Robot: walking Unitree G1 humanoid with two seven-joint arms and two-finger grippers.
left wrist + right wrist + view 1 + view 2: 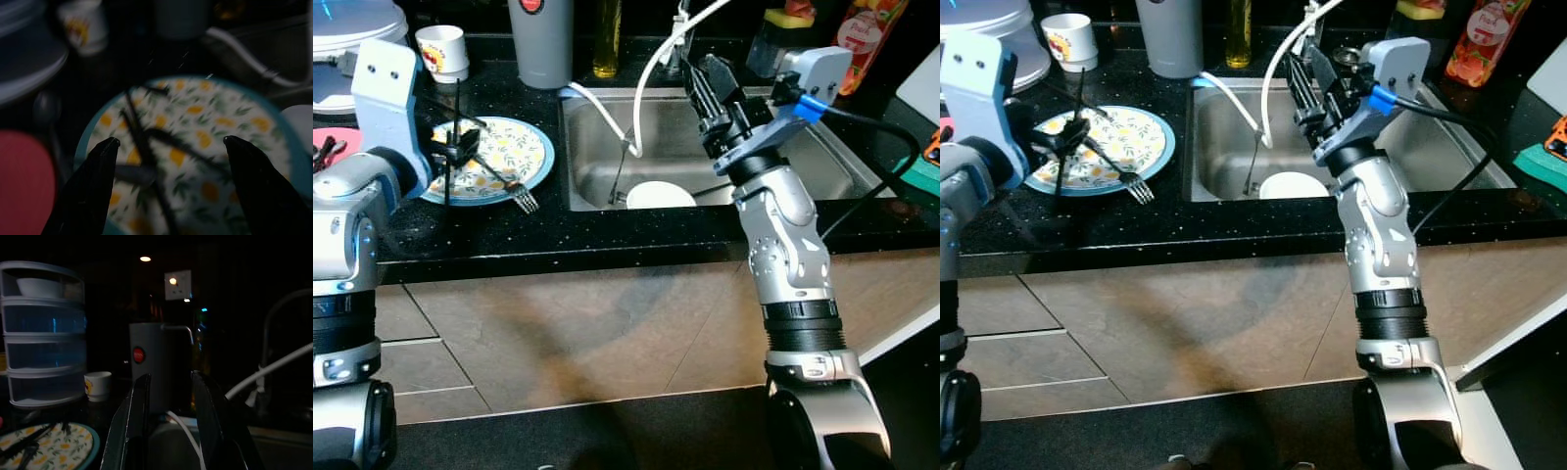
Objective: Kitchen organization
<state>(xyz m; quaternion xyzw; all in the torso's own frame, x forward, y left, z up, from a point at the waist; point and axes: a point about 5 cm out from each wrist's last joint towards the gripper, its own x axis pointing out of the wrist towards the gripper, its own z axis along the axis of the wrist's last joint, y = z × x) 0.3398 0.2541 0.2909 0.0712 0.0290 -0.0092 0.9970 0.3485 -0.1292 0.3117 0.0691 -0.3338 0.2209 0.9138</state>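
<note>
Your left gripper [166, 161] hangs directly above the plate [524, 147] on the dark counter [558, 230], to the left of the sink [822, 162]. Its fingers [93, 181] are spread wide with nothing between them, one over either side of the plate's middle. That stance reads as a lineup for picking something off the plate, most likely the cutlery, though no contact is made.

The plate has a teal rim and a yellow-and-green leaf pattern. On it lie a fork [514, 191], its tines hanging past the near edge, and what appear to be other dark utensils crossing the centre; the left wrist view is too dim to name them.

Your right gripper [168, 421] is raised over the sink, pointing toward the back of the counter. Its fingers stand apart with an empty gap.

The sink holds a white bowl [661, 194] near its front wall. A white hose [607, 113] trails over the rim into the basin.

A white cup [443, 51] and a grey kettle [540, 39] stand behind the plate. A stacked clear rack [44, 333] at the far left holds a white bowl on its top tier.
</note>
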